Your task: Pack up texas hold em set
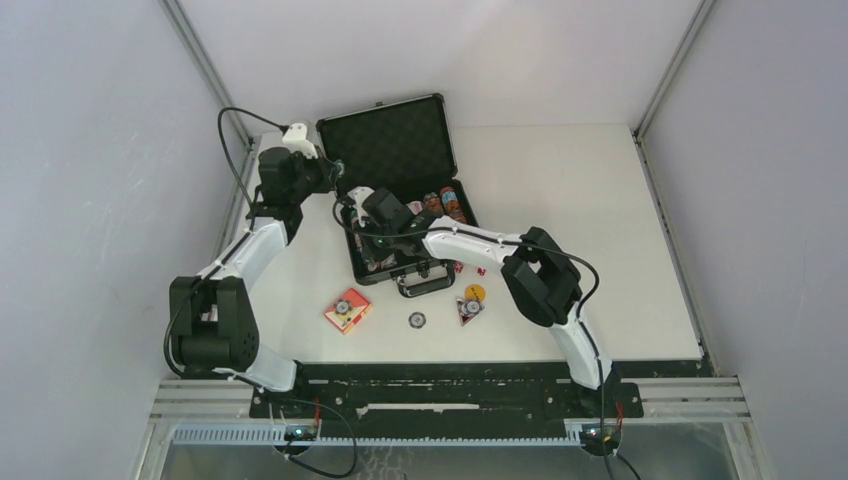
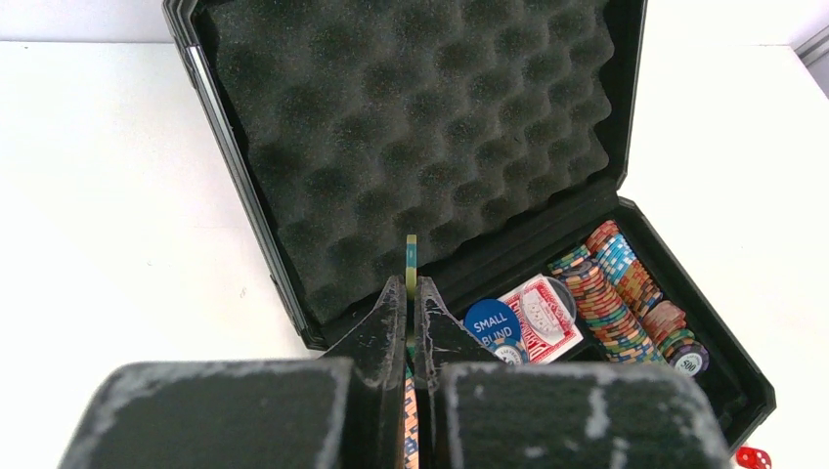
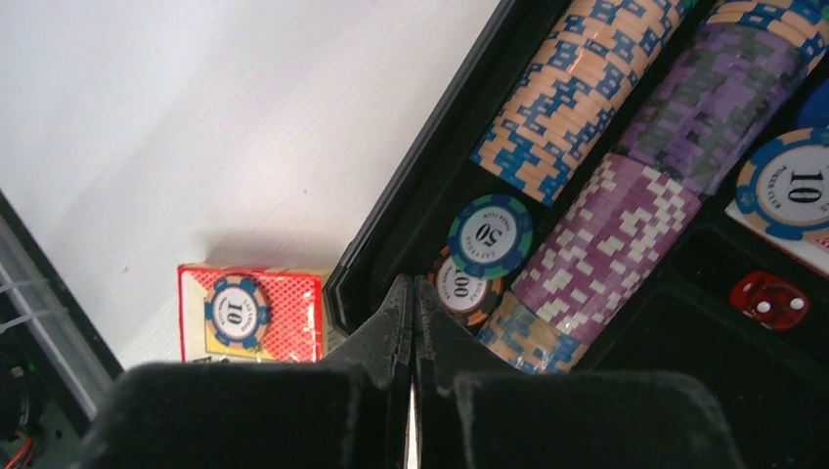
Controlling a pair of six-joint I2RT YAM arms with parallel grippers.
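The black foam-lined case (image 1: 437, 205) lies open, its lid (image 2: 411, 127) standing up. Rows of poker chips (image 2: 606, 293), a red card box (image 2: 540, 318) and a blue "small blind" button (image 2: 491, 320) fill its tray. My left gripper (image 2: 412, 283) is shut on a poker chip (image 2: 412, 256) held edge-on above the tray's back left part. My right gripper (image 3: 413, 285) is shut on nothing, over the tray's near left corner beside a loose "50" chip (image 3: 491, 236). A red die (image 3: 769, 299) lies in the tray.
Outside the case, a red card box (image 1: 347, 310) carries a "10" chip (image 3: 238, 311). A lone chip (image 1: 417, 320), a yellow button (image 1: 474, 293), a red triangular piece (image 1: 468, 310) and two dice (image 1: 458, 267) lie on the white table near the case handle (image 1: 425, 283).
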